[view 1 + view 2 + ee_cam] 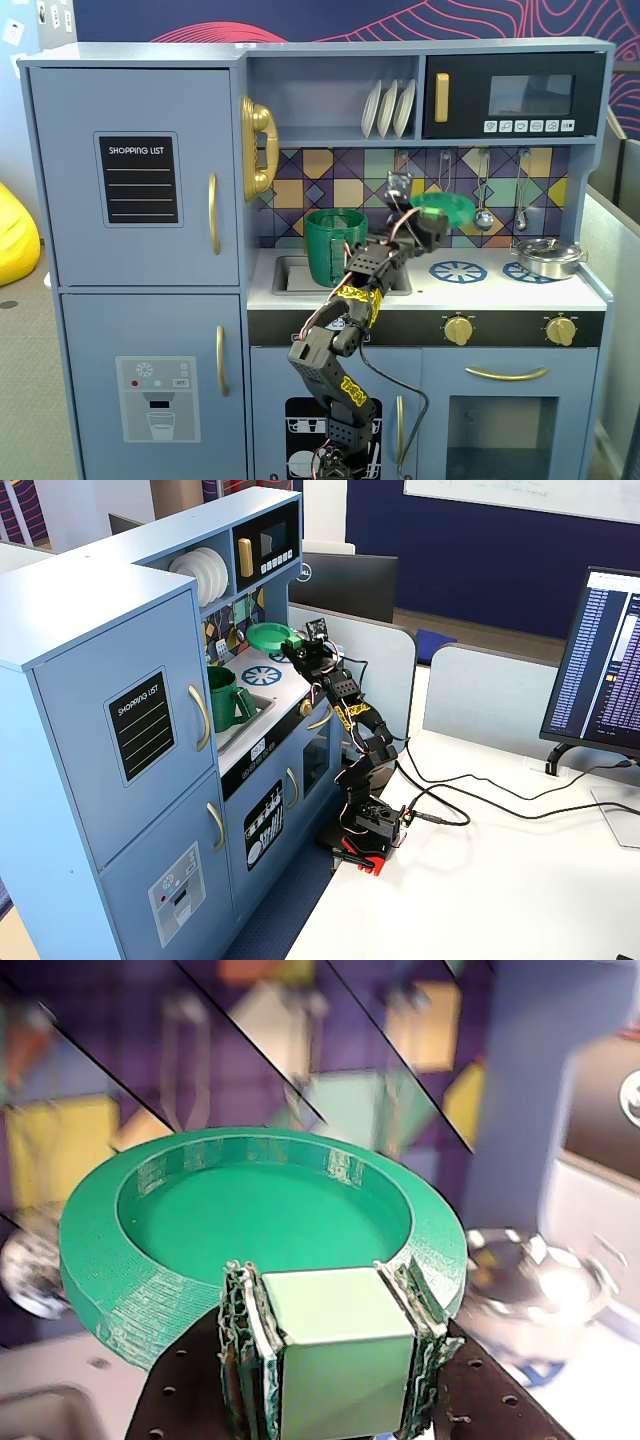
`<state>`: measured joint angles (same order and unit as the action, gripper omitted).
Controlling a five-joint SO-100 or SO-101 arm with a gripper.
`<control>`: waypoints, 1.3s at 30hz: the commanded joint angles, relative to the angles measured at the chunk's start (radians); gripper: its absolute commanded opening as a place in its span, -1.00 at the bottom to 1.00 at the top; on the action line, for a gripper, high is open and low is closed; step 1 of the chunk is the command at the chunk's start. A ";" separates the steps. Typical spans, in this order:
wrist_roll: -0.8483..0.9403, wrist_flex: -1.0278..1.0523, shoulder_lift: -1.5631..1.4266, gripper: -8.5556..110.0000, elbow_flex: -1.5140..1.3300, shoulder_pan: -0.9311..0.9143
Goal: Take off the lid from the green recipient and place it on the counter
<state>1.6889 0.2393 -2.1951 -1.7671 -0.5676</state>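
Nearest the lens in the wrist view, at bottom centre, the gripper (335,1355) has its two ribbed fingers (240,1345) pressed against the sides of a pale green block-shaped tab (335,1345), pinching it. That tab belongs to the lid (265,1215), a round green disc with a raised rim that fills the middle of the frame just beyond, held in the air with its hollow face toward the camera. Past it, at right, a steel pot (535,1285) sits blurred on the counter (600,1400).

In a fixed view from the front, the black arm (345,340) rises from the lower centre and reaches up over the counter (490,290). The lid (445,208) hangs right of centre, tilted, above the left burner ring (458,271) and clear of the worktop. The green recipient (335,245) stands open-topped in the sink area, left of centre and apart from the lid. The steel pot (548,257) rests on the right burner.

In a fixed view from the side, the lid (270,635) appears upper centre, beyond the green recipient (227,698).
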 commanded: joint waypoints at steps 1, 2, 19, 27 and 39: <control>0.014 -0.126 -0.026 -0.86 -0.077 -0.015; 0.012 -0.144 -0.020 -0.86 -0.101 -0.017; 0.034 -0.466 0.143 -0.86 -0.402 -0.048; 0.038 -0.499 0.170 -0.86 -0.437 -0.058; -0.015 -0.443 0.138 -0.55 -0.385 -0.032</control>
<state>1.7027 -0.2132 -2.0187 -2.2151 -0.6121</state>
